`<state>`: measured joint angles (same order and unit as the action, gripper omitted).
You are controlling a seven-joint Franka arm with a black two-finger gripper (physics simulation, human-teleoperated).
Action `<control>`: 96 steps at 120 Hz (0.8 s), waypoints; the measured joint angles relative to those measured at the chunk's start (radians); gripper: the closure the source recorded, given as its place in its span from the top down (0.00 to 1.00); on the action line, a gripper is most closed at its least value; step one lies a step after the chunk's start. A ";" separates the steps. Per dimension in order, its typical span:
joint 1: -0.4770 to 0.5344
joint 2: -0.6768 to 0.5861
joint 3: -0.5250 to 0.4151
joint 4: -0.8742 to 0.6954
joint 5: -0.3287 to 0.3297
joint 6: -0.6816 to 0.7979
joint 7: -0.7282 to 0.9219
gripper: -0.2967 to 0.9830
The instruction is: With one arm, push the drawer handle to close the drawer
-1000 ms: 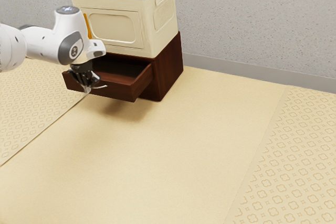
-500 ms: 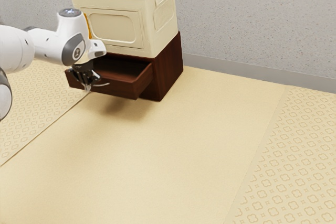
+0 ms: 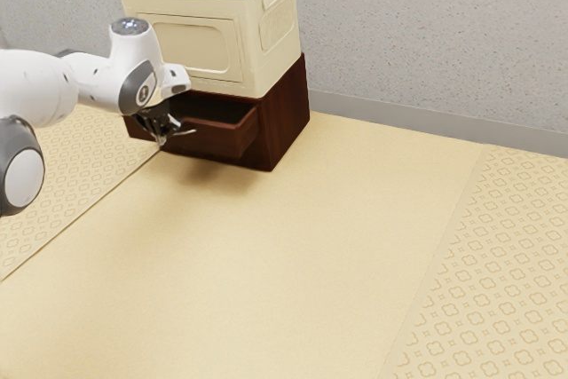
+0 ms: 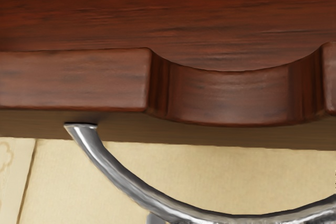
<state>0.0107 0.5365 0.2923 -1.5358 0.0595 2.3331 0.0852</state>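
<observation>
In the exterior view my gripper (image 3: 161,137) is at the front of the dark red-brown drawer (image 3: 216,140), right by its curved metal handle (image 3: 185,133). The drawer stands partly out of its cabinet (image 3: 287,117), with a strip of its inside showing. From the wrist view, the silver handle (image 4: 118,176) bows out from the drawer front (image 4: 73,80), whose top edge has a rounded notch. Part of the handle is hidden behind my gripper in the exterior view, and whether they touch I cannot tell.
A cream storage box (image 3: 191,46) with two raised handles rests on top of the cabinet, close above my hand. Behind them runs a grey wall (image 3: 426,33). The pale yellow floor (image 3: 266,264) spreads out in front.
The drawer has slid further into the cabinet, so less of its inside shows. My gripper has moved along with it, toward the cabinet and the exterior view's right.
</observation>
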 joint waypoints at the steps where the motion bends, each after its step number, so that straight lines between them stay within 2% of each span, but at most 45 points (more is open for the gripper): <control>1: 0.002 0.002 -0.003 0.003 0.000 0.001 0.000 0.15; 96: 0.083 0.146 -0.093 0.181 -0.005 0.136 -0.003 0.15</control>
<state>0.0942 0.6824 0.1989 -1.3545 0.0541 2.4688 0.0818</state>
